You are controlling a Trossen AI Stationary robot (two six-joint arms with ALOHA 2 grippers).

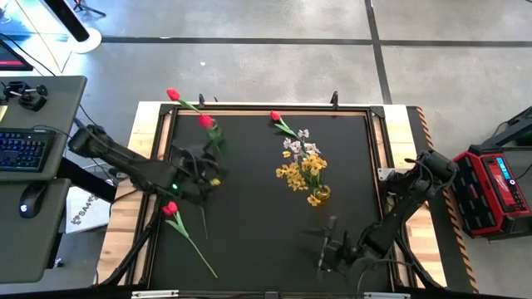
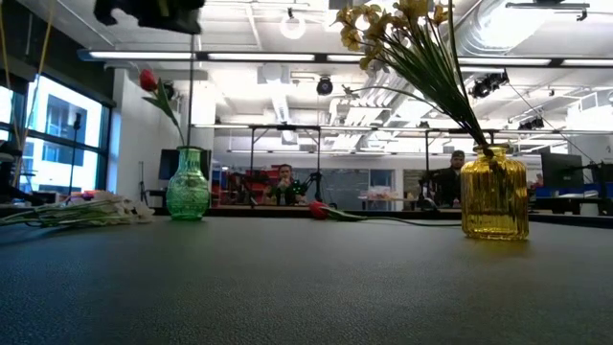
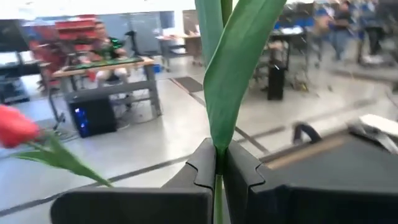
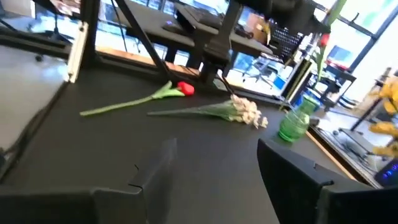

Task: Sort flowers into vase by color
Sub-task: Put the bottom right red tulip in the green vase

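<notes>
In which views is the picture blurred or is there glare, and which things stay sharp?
Left wrist view: the green stem held in the left gripper is sharp, the room behind is smeared, and the red tulip is soft. Low view: ceiling lights and windows glare; the yellow vase and green vase are clear. Right wrist view: near fingers are blurred.

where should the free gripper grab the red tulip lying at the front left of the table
Grip the red tulip on its bare green stem about midway, coming straight down from above, fingers set across the stem. It lies flat and diagonal on the table, bloom toward the left arm, so the thin stem is the only firm part; the bloom would likely crush. The right gripper is open and idle; the left gripper already holds another tulip.
</notes>
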